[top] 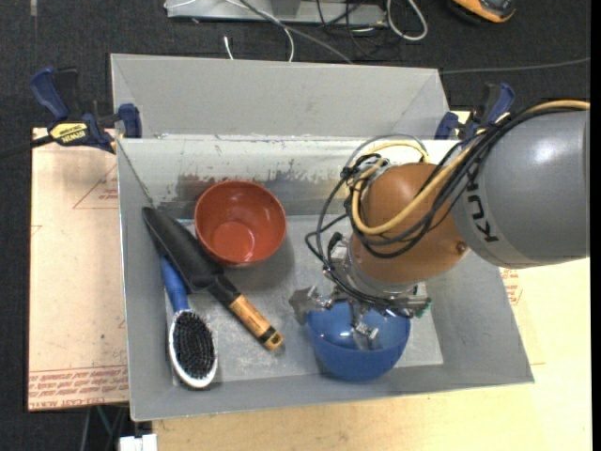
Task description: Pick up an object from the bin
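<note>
Fingers: 1 inside the blue bowl (357, 353) and 1 outside at its left rim, beneath the body of the gripper (362, 330). I cannot tell how far apart they stand, and nothing can be seen held between them.
Gripper: hangs over the back half of the blue bowl, its metal body just above the rim.
Blue bowl: round and upright, at the front of the bin (282, 163), right of the middle, near the front wall.
Arm: reaches in from the right. Its orange cover (404, 224) and looped cables (338, 205) sit directly above the bowl and hide its back rim.
Neighbours: 1 black scraper (192, 256) with a wooden handle lies slanted to the left, its handle end near the blue bowl but apart. 1 red bowl (239, 225) stands upright at the back left. 1 hairbrush (192, 348) lies at the front left, well apart.
Step in hand: judged to be the grasp on the blue bowl.
Doing it well: a bowl offers only its thin wall, so 1 finger belongs inside the rim and 1 outside, closing squarely before a straight lift.
Risk: the smooth curved wall may slip, or the bowl may tilt and swing once it is off the floor.
</note>
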`<state>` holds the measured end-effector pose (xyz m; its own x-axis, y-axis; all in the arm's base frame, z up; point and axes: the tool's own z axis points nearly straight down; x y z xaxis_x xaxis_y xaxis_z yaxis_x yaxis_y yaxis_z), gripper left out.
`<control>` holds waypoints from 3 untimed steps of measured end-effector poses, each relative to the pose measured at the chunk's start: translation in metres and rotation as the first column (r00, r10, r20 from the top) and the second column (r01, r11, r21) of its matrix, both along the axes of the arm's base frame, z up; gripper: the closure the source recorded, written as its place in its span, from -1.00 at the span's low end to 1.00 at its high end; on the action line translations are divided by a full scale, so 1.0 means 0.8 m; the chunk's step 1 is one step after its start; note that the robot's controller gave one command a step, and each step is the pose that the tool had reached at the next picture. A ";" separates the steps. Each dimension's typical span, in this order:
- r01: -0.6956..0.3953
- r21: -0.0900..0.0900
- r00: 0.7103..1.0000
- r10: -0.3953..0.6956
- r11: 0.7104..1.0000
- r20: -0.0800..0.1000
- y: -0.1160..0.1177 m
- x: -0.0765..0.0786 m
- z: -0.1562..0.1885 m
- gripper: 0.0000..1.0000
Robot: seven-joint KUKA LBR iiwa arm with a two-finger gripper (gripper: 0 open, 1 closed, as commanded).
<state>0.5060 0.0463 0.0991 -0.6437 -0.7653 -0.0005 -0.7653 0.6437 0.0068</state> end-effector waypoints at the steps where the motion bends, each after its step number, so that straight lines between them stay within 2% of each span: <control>1: -0.336 -0.005 0.942 0.336 0.942 0.020 -0.044 0.025 -0.037 -1.00; 2: -0.527 -0.009 0.850 0.527 0.850 0.019 -0.026 -0.017 -0.029 1.00; 3: -0.527 -0.009 0.850 0.527 0.850 0.019 -0.026 -0.017 -0.029 1.00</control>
<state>0.4924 0.0258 0.0763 -0.1437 -0.9896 -0.0055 -0.9895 0.1438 -0.0139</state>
